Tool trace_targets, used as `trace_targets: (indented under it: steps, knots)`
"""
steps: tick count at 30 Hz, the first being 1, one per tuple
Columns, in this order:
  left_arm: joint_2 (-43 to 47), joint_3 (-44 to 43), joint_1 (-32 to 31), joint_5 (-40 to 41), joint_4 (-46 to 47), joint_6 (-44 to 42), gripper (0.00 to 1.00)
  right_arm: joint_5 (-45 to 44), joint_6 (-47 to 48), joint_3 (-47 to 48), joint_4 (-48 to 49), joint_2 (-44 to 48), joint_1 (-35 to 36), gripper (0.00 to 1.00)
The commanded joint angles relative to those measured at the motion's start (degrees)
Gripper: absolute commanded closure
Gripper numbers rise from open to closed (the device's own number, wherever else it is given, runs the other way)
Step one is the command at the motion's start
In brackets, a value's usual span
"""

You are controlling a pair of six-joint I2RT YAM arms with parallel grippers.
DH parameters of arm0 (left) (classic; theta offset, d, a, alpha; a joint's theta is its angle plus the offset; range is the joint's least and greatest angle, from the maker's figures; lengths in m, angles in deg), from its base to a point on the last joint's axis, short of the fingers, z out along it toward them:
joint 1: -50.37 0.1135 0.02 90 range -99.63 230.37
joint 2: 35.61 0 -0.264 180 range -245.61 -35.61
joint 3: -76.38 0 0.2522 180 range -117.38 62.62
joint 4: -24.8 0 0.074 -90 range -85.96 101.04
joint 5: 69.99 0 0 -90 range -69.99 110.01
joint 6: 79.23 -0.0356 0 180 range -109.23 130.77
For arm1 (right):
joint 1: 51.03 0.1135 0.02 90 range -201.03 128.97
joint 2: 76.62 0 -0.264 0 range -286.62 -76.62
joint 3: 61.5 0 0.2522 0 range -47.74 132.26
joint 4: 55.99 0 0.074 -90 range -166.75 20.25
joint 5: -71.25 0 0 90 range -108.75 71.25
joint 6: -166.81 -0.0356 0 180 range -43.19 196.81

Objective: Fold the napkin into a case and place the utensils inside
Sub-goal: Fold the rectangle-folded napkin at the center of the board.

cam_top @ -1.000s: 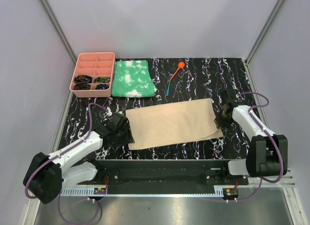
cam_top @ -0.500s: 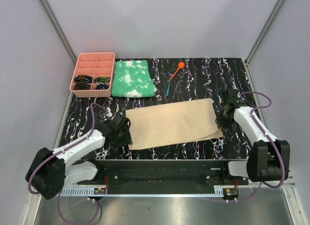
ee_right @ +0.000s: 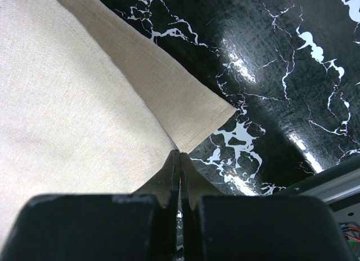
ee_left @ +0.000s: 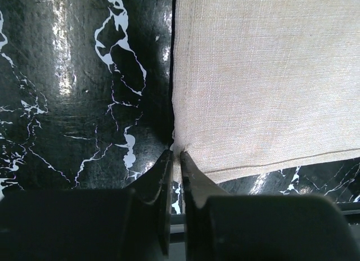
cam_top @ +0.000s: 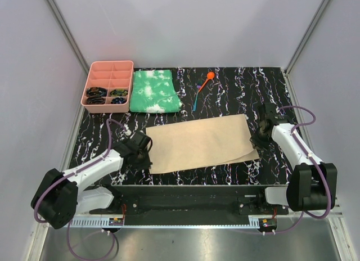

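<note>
We see the tan napkin [cam_top: 199,143] lying mid-frame, long axis left-right, its lower-left corner pinched in the left fingers [ee_left: 160,176] and its right edge clamped in the closed right fingers [ee_right: 194,176].

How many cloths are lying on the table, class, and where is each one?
2. The tan napkin lies spread out in the middle. The green-and-white cloth lies folded at the far side, right beside the pink tray. No other cloth shows, and nothing seems to hide one.

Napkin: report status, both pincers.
Left pincer shut on napkin, near-left corner. Right pincer shut on its right edge. Cloth lies flat. Utensils beyond it, apart.
</note>
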State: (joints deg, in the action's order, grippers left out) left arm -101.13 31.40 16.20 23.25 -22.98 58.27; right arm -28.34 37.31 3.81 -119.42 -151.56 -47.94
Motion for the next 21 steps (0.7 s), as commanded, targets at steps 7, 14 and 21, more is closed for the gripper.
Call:
trace_targets:
  steps: [7, 14, 21]
  knots:
    - [1.88, 0.02, 0.16, 0.71, 2.73, -0.57, 0.74, -0.79, -0.04, 2.5, -0.52, 0.76, -0.1, 1.0]
    - [0.13, 0.37, 0.07, -0.17, 4.31, -0.48, 0.71, -0.96, -0.05, 2.5, -0.51, 0.76, -0.1, 1.0]
    - [2.32, -1.21, 0.16, -0.7, 4.93, -3.91, 0.97, -0.88, 0.22, 3.64, -0.43, 0.84, -0.1, 1.0]
